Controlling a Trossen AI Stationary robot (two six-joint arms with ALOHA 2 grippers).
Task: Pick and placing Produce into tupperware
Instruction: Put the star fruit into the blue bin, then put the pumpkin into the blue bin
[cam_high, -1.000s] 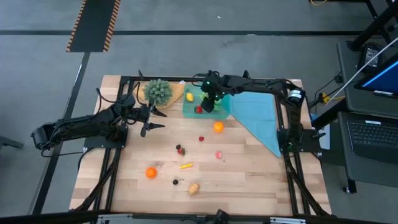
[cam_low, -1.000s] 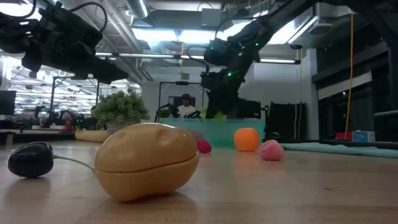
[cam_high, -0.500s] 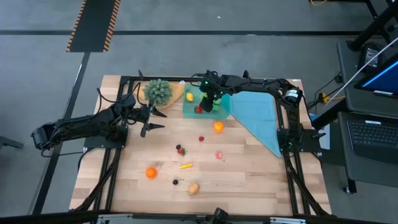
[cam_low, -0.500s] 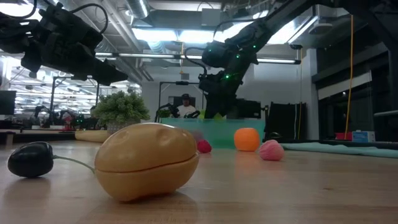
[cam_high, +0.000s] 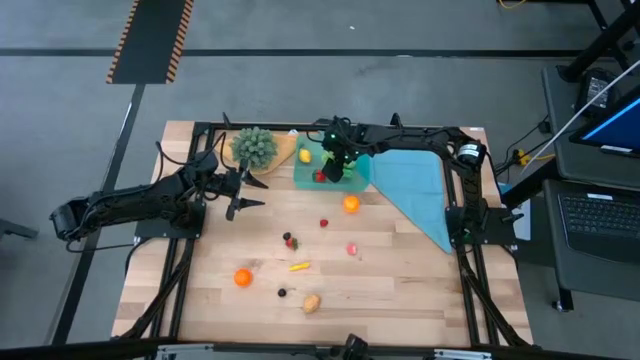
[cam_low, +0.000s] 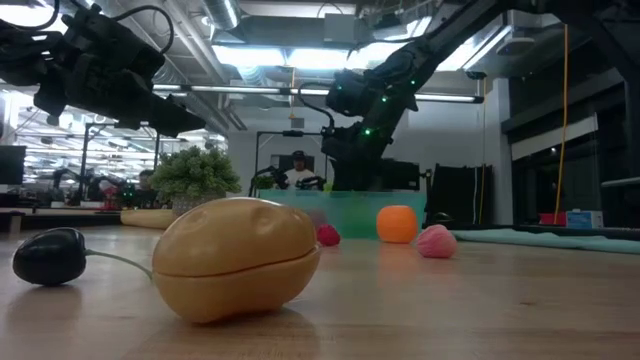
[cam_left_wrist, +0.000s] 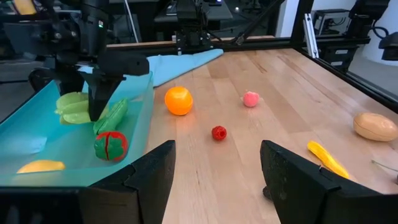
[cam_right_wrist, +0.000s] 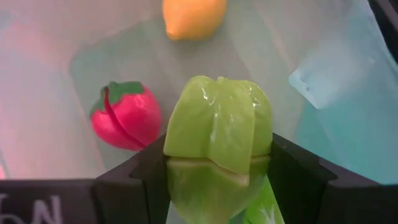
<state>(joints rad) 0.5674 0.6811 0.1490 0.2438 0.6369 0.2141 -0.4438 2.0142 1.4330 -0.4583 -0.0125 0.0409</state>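
The right claw (cam_right_wrist: 217, 186), closed on a green pepper (cam_right_wrist: 217, 134) above the tupperware (cam_high: 308, 172) at upper centre of the high view, could drop it onto the tomato (cam_right_wrist: 124, 116) so it bounces out; the left claw (cam_left_wrist: 214, 180) waits wide.

The table (cam_high: 400, 300) is pale wood in planks with a smooth, faintly shiny finish. The tupperware (cam_left_wrist: 37, 146) is clear teal plastic, thin-walled and smooth. Inside it, a glossy green toy pepper (cam_right_wrist: 217, 124) and a smooth red tomato (cam_right_wrist: 124, 115) look like moulded plastic. The teal cloth (cam_high: 415, 185) lies flat and matt. The tan potato (cam_low: 235, 258) has a satin sheen
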